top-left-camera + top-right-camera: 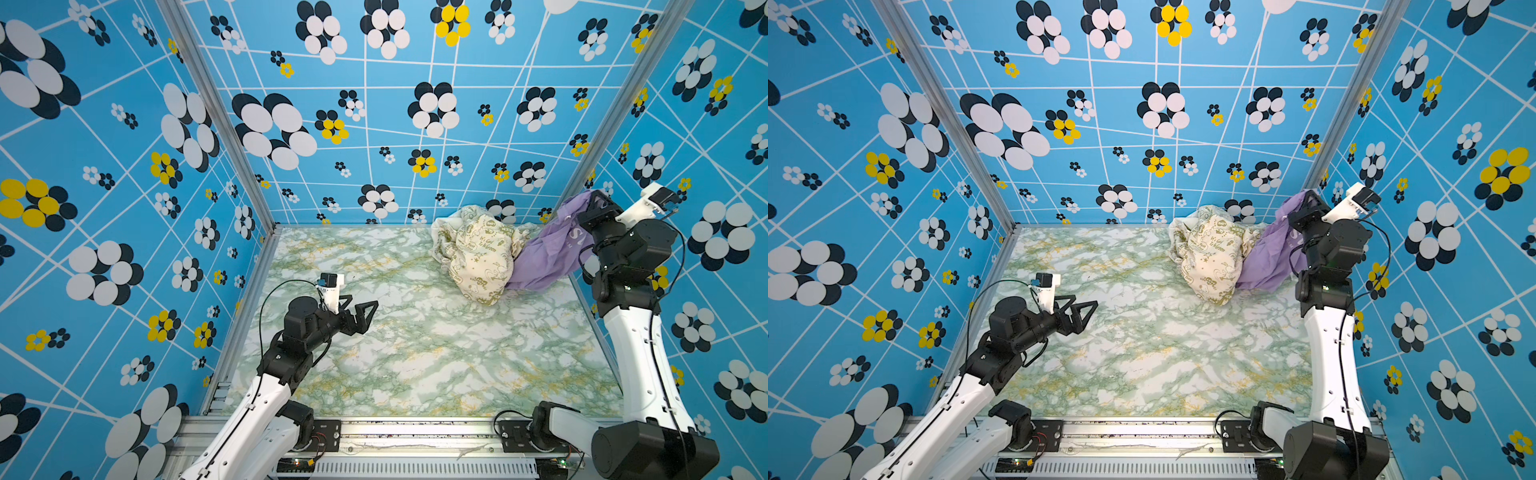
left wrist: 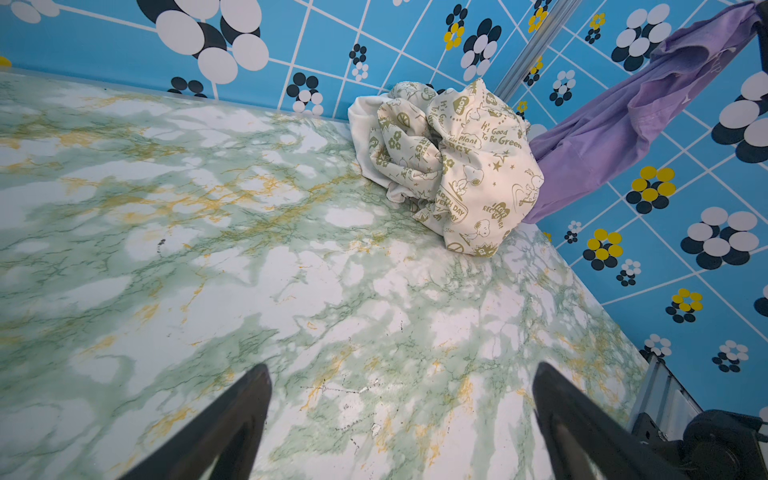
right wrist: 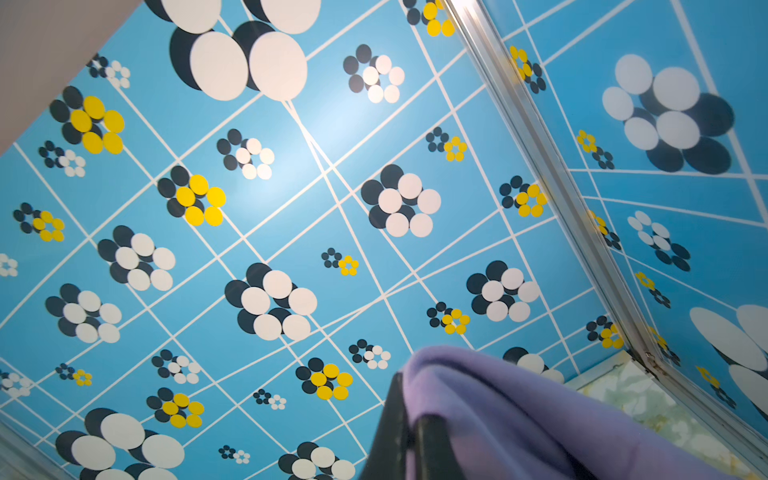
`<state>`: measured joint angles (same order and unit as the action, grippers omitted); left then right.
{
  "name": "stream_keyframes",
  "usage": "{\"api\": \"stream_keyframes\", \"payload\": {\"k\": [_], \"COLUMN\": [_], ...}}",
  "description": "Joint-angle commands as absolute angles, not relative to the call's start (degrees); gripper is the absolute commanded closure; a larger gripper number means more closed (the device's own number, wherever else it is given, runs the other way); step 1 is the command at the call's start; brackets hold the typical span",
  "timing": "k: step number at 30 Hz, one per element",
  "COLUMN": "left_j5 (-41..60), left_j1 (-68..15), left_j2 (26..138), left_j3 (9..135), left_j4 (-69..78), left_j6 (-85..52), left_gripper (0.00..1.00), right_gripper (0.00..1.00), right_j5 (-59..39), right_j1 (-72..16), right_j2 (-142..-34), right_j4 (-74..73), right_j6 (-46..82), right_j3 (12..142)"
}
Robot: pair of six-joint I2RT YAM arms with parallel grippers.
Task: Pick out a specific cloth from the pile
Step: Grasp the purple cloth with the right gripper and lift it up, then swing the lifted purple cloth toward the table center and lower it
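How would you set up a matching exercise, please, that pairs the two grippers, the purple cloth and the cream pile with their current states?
Column one:
1. left gripper
2. right gripper
3. purple cloth
4. cream pile

Column two:
A. lying in a mound on the table
B. jaws shut on fabric, held up high
C. jaws open, holding nothing
D. hanging from one lifted end, lower end beside the cream pile

Pairs: 1-C, 2-B, 3-D, 4-A

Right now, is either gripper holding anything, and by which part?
The right gripper is shut on the raised top end of the purple cloth. The left gripper is open, empty.
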<state>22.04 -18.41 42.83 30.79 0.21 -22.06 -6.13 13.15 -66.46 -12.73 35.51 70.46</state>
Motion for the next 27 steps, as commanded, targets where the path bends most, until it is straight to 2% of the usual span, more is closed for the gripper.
{"api": "stream_keyframes", "payload": {"k": [1,14,22,27], "left_j5": [21.5,21.6,21.6,21.5], "left_j1": [-18.7,-18.7,-18.7,-18.7], "left_j2": [42.0,41.6,41.9,42.1], "left_j3": [29.9,29.5,29.6,29.5], "left_j4": [1.1,0.8,1.1,1.4], "left_j6": [-22.0,-22.1,-22.1,-22.3], "left_gripper": [0.01,0.01,0.01,0.01], "right_gripper": [1.00,1.00,1.00,1.00], "right_j5": [-5.4,-9.5,-10.5,-11.2], "right_j1": [12.0,-3.0,-17.3,-25.1], "right_j2": [-65.4,-68.7,-71.8,-75.4], "right_j4": [-19.7,-7.7,2.7,6.8], "right_j6": [33.0,12.7,1.0,-1.8], "right_j3": [74.9,78.8,72.9,67.5]}}
